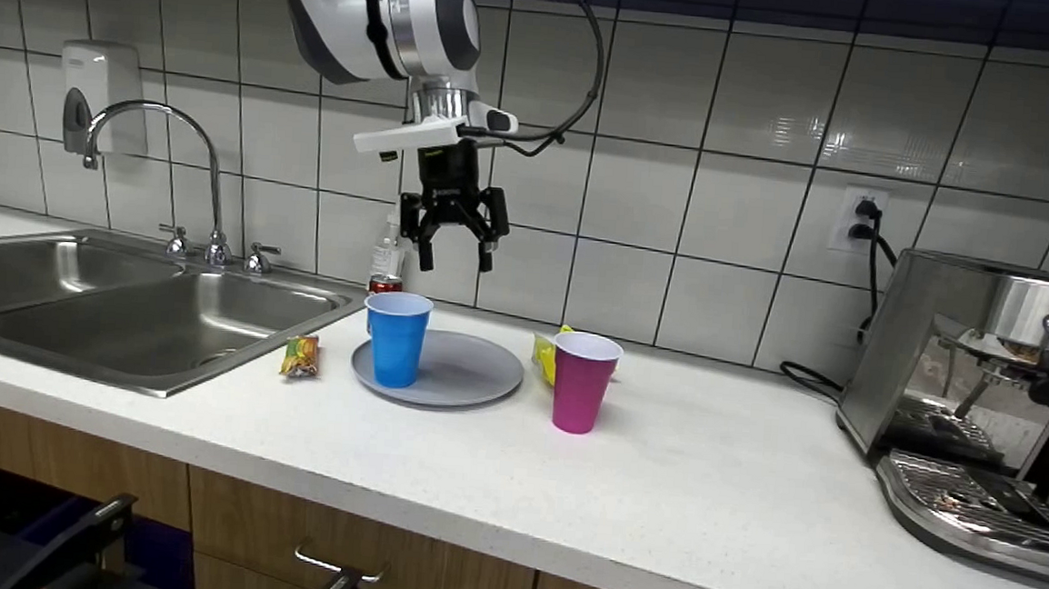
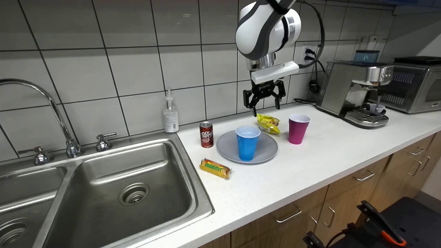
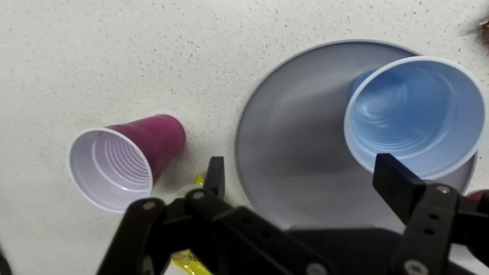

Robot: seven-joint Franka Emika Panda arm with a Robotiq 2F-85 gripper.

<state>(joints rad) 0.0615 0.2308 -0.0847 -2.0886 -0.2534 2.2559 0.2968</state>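
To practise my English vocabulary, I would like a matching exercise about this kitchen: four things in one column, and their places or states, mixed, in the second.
Things:
1. blue cup
2. pink cup
3. soda can
4. gripper

Places or states:
A. open, in the air, holding nothing
B. dark red, on the sink side of the gray plate
C. standing on the gray plate
D. off the gray plate, toward the coffee machine

Right pairs: 1-C; 2-D; 3-B; 4-A

The white counter (image 2: 306,160) carries a plate (image 2: 228,147), magenta cup (image 2: 297,131), soda can (image 2: 206,135), yellow bag (image 2: 268,124) and wrapped snack (image 2: 215,168).
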